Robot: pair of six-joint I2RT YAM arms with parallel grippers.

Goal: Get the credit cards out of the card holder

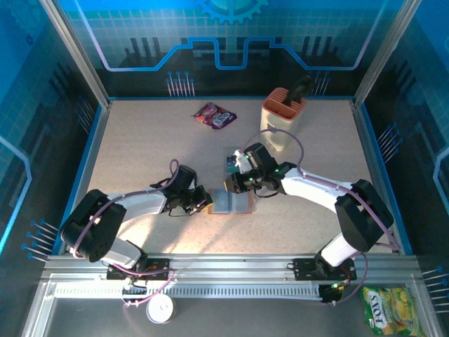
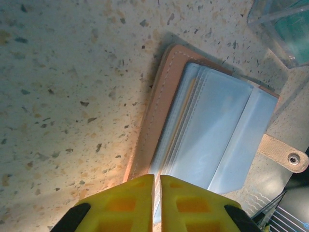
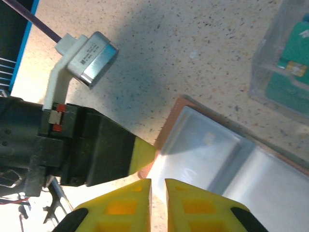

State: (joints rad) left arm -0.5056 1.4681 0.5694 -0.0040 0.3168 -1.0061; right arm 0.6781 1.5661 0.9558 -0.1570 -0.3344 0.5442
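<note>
**Speckled table point(image 1: 140, 161), 2 arms, lining up the next pull**

Blue printed walls all round, beige speckle underneath. Near the middle, card holder point(image 1: 237, 203) lying open and flat, grey-blue pockets up, long axis running left to right. At its left end, left gripper point(image 2: 157, 181), fingers down to a slit with the holder's edge running into it, so probably pinched on that edge. Above the holder's far edge, near its middle and well clear of that fingertip, right gripper point(image 3: 158, 182), fingers nearly together too; can't tell if anything's nipped. Looks like the better-placed arm for pulling from the pockets. Just past the holder's far edge, 1 teal credit card point(image 3: 289, 72) inside something clear. Purple snack packet point(image 1: 215, 116), print too small to read, and green-yellow packet.
</note>
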